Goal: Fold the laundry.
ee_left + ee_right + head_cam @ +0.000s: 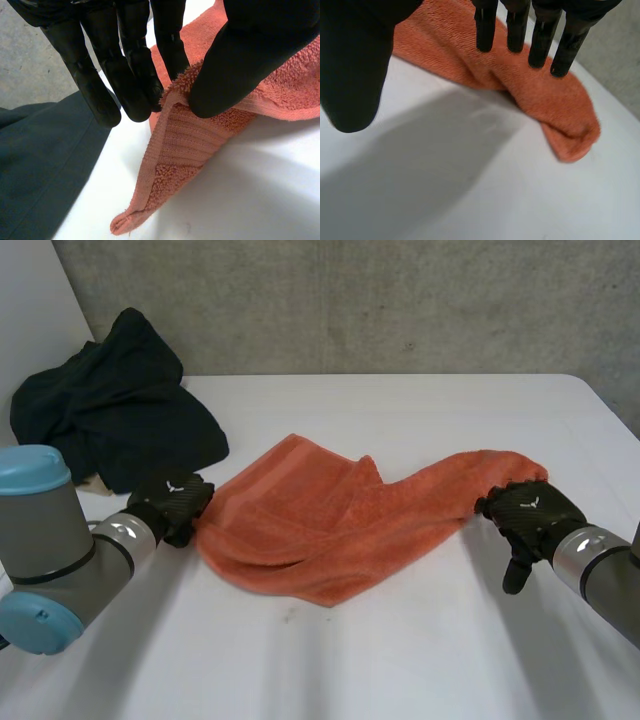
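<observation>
Pinching the orange towel (330, 525) at its left edge with the left hand (172, 505), thumb against fingers, likely to stretch it flat on the white table (400, 670). Holding the right hand (525, 512) over the towel's right end, fingers straight, gripping nothing. Left of the towel, a dark garment (115, 410) heaped. No writing legible; perhaps an emblem on each hand.

The left hand (240, 65) pinches the orange towel (185, 145) at its ribbed edge, the thumb pressing the terry against the nearest of the straight fingers (130, 75). From the pinch the hem runs down to a folded tip near the white surface (250, 190). A dark cloth (40, 160) lies beside the fingers, apart from the towel.
</observation>
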You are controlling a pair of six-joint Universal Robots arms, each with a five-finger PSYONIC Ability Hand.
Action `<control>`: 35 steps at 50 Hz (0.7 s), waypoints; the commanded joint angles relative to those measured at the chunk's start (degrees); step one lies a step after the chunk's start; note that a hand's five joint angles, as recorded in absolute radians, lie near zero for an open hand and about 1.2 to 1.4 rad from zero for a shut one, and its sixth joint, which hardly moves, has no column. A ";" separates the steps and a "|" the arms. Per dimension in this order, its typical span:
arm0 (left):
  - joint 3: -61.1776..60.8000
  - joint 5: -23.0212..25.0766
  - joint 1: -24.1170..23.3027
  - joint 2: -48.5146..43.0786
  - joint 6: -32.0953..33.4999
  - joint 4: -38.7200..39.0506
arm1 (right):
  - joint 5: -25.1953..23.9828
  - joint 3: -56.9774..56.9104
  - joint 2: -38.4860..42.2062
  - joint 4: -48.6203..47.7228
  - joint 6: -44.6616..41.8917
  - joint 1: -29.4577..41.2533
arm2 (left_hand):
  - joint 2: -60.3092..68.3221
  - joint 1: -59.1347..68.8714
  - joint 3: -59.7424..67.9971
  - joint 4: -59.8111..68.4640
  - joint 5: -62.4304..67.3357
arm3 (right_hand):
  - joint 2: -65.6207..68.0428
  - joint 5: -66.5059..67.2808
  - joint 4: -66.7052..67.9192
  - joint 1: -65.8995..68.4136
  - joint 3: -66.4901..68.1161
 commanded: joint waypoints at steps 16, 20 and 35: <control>-1.00 -0.66 -2.41 20.77 -11.35 -6.71 | -5.43 -17.97 12.90 10.33 7.65 6.69 | 11.79 15.74 12.09 11.62 14.22 | 12.99 12.34 12.74 14.86 13.31; -1.00 -0.66 -2.94 23.76 -13.37 -7.15 | -4.46 -24.12 17.73 10.42 9.32 8.01 | 11.79 15.74 12.09 11.62 14.22 | 11.48 10.82 11.22 13.34 11.79; -0.65 -0.84 -5.67 28.42 -16.71 -7.15 | -4.10 -33.80 25.56 1.63 11.17 15.66 | 11.79 15.74 12.09 11.62 14.22 | 4.24 3.58 3.98 6.10 4.55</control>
